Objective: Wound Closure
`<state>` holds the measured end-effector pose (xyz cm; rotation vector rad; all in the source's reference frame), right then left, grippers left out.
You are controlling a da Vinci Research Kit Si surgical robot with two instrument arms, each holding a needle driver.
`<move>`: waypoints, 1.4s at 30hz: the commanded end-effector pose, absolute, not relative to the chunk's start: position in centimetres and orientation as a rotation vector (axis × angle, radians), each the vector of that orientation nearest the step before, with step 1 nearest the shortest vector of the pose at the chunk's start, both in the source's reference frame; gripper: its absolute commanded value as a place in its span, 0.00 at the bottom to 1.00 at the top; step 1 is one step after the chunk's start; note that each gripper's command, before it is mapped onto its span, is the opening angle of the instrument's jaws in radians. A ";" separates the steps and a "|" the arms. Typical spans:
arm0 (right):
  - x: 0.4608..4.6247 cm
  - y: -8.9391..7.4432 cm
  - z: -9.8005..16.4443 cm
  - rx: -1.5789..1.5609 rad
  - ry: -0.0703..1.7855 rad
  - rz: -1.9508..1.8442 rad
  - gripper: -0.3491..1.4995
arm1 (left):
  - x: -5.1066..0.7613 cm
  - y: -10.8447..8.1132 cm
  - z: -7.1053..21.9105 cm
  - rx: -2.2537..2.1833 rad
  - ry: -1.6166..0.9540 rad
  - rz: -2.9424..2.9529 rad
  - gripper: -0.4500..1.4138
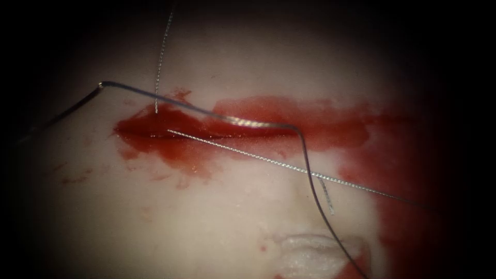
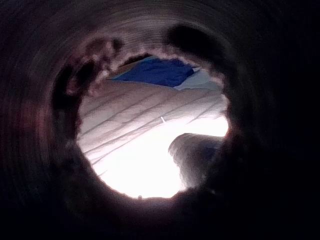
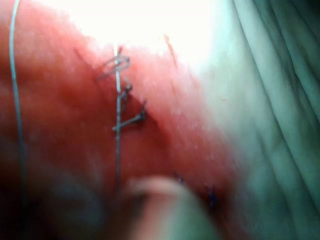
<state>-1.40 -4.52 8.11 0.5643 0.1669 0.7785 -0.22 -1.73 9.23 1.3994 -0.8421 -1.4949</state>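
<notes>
Item: thread, on the tissue (image 1: 206,217).
- Dark strand (image 1: 257,124) lies along the cut (image 1: 155,133). A braided strand (image 1: 268,161) runs from the cut to the right, over red fluid (image 1: 336,121).
- Handling, in our judgement: light, limp and slippery when wet, best taken on a dry free stretch.
- Needle: we cannot tell it from thread.
- End effectors: we cannot tell their pose or what they hold.
</notes>
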 end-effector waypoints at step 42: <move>-0.30 -3.0 6.9 0.129 0.410 0.619 0.75 | -0.28 -1.6 9.2 1.393 -0.852 -1.493 0.00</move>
